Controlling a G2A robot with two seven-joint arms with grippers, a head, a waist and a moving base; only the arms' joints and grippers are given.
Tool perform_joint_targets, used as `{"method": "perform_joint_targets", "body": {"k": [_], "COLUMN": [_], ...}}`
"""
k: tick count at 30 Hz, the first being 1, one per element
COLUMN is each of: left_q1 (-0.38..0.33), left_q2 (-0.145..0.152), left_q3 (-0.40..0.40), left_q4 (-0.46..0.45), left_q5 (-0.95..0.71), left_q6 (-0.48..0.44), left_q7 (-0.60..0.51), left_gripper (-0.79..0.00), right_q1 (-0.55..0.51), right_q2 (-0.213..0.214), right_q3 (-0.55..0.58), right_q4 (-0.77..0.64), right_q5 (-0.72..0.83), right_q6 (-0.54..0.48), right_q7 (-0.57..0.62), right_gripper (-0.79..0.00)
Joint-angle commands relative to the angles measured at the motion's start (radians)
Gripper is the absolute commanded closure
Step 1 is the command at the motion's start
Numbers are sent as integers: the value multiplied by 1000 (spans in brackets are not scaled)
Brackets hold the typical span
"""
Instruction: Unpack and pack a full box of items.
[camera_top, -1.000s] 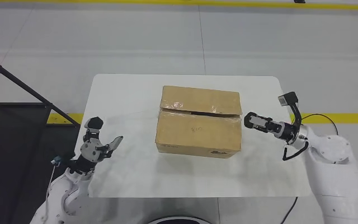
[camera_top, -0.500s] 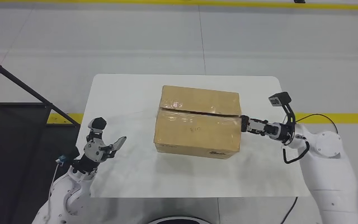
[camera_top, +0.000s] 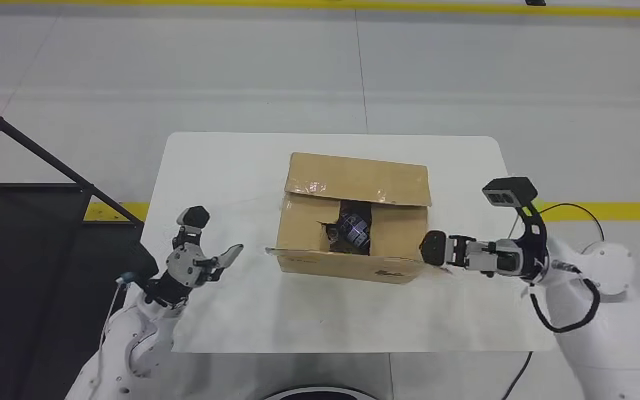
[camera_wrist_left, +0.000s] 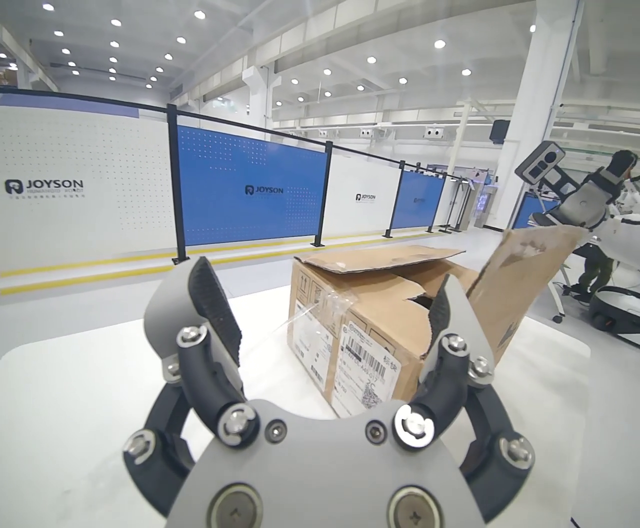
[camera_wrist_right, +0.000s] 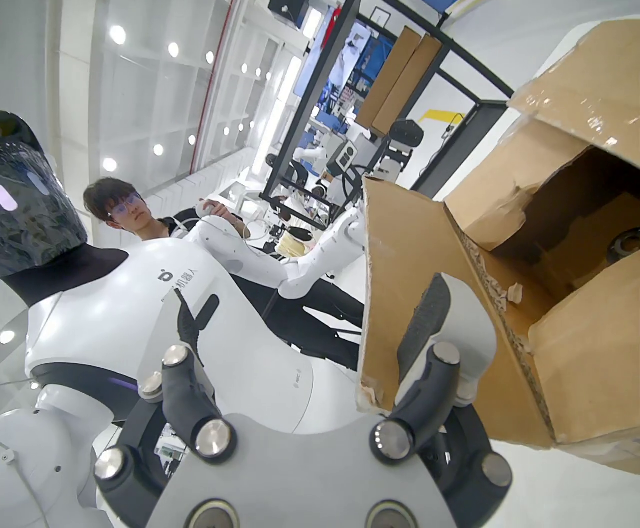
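Cardboard box (camera_top: 350, 255) w/ barcode labels (camera_wrist_left: 367, 372), flap (camera_wrist_left: 525, 270) raised; left gripper (camera_wrist_left: 325, 275) and right gripper (camera_wrist_right: 307, 290) both spread wide.

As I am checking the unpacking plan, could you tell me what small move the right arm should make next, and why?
Probably fold the near flap farther out and down with the right gripper. The flap stands nearly upright by its open fingers, and the items in the box show only through a gap, while the far flap lies flat.
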Motion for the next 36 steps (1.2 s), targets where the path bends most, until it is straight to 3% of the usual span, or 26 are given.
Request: {"method": "perform_joint_targets", "body": {"k": [1, 6, 11, 16, 23, 30, 36], "left_q1": [-5, -15, -16, -19, -26, -34, -34], "left_q2": [1, 7, 13, 18, 24, 28, 28], "left_q3": [9, 27, 45, 49, 63, 68, 68], "left_q4": [0, 8, 23, 37, 56, 81, 81], "left_q5": [23, 116, 196, 243, 295, 289, 289], "left_q6": [-23, -86, -140, -158, -164, -163, -163], "left_q7": [-5, -16, -33, -37, -99, -107, -107], "left_gripper": [-785, -785, -785, -785, -785, -785, -785], "right_q1": [-19, -58, -79, -65, -18, 58, 66], "right_q2": [9, 38, 82, 132, 174, 166, 165], "right_q3": [-7, -55, -163, -234, -242, -247, -246], "right_q4": [-35, -92, -142, -134, -49, 119, 136], "right_q5": [-40, -163, -366, -415, -176, 169, 180], "right_q6": [-2, -39, -139, -240, -295, -223, -215], "right_q7": [-2, -39, -139, -240, -296, -224, -216], "right_gripper": [-785, -785, -785, -785, -785, -785, -785]}}
